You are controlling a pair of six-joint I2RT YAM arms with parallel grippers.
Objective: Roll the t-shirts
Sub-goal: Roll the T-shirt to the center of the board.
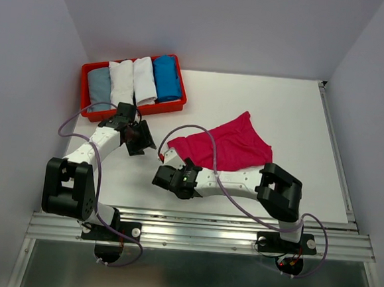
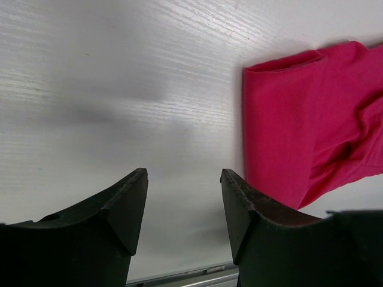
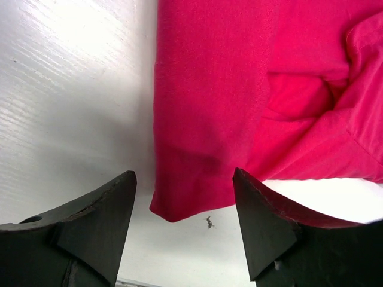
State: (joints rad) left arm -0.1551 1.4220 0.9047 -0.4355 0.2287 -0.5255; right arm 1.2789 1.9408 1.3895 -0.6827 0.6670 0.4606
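While four rolled t-shirts [image 1: 122,81] sit side by side in the red tray [image 1: 161,108] at the far left of the bench [image 1: 281,104], the magenta t-shirt [image 1: 228,146] lies loosely folded and unrolled near bench centre. Task judged mostly complete, with one roll outstanding. Left gripper [image 2: 182,176] stands released over bare bench, near the shirt's left edge. Right gripper [image 3: 184,176] stands released and empty at the shirt's near corner. Bare surface lies beyond and right of the shirt; walls bound three sides.
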